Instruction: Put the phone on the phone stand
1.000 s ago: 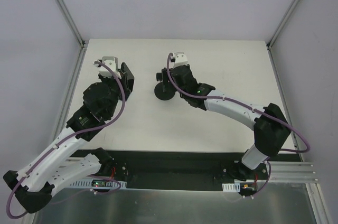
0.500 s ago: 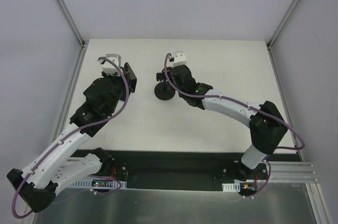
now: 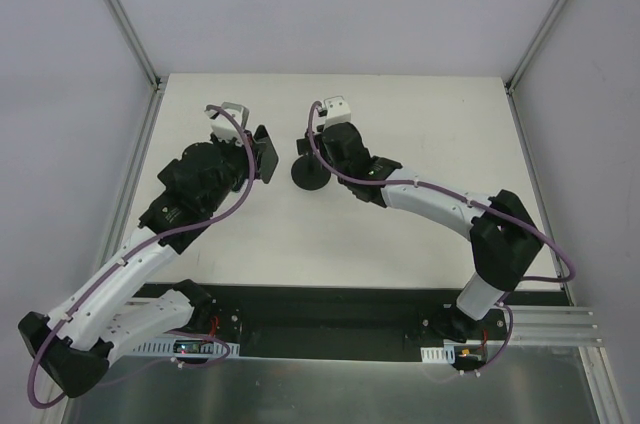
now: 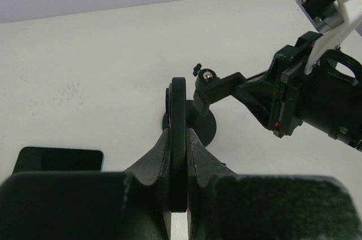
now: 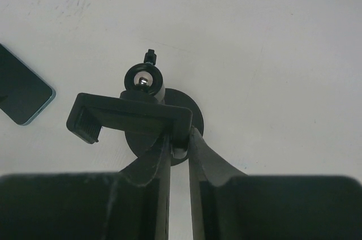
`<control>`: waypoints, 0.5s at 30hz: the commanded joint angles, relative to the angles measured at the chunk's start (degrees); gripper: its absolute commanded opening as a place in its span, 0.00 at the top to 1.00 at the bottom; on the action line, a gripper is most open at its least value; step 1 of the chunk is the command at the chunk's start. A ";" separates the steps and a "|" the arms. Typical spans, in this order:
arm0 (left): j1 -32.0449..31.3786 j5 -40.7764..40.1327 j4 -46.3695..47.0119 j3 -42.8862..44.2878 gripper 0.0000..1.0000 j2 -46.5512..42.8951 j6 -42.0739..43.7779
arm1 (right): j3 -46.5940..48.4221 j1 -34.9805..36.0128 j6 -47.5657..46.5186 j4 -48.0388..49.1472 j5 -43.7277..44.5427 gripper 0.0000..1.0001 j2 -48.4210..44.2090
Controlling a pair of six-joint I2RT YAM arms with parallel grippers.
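Observation:
The phone (image 4: 179, 110) is a thin black slab, seen edge-on in the left wrist view, with my left gripper (image 4: 179, 133) shut on it. From above, the phone (image 3: 266, 152) hangs just left of the phone stand (image 3: 311, 174) without touching it. The stand has a round disc base (image 5: 192, 111), a ball-jointed stem and a wide holder plate (image 5: 127, 116). My right gripper (image 5: 180, 139) has its fingers shut on the right end of that holder plate. At the left edge of the right wrist view, another dark slab shows a bluish rim.
White tabletop (image 3: 430, 124) with grey walls behind and metal corner posts (image 3: 120, 14). A flat dark rectangle (image 4: 59, 159) shows low left in the left wrist view. The right arm (image 3: 440, 206) curves in from the right of the stand.
My left arm carried the phone to the right, closer to the stand. The right gripper's fingers closed in on the end of the holder plate; the stand itself stayed put.

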 commanded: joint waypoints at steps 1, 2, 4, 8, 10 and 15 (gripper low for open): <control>0.92 8.77 3.90 2.39 1.00 0.16 2.56 | -1.02 0.19 -2.65 6.11 -2.56 0.99 -2.74; 0.92 12.88 3.99 2.39 1.00 -0.10 2.91 | -2.26 0.28 -3.71 7.52 -5.53 0.99 -3.63; 1.10 17.98 5.83 1.70 1.00 -1.15 3.88 | -4.20 0.45 -7.05 9.81 -9.50 0.99 -6.08; 1.19 33.02 12.24 -1.99 1.00 -4.13 5.72 | -4.65 0.10 -13.38 7.72 -22.06 0.99 -7.41; 1.10 39.53 13.83 -2.35 1.00 -5.19 7.30 | -5.43 -0.60 -12.60 7.89 -23.83 0.99 -8.20; 1.19 49.03 14.10 -1.91 1.00 -3.62 9.24 | -6.58 -3.33 -12.50 7.89 -36.75 0.99 -9.26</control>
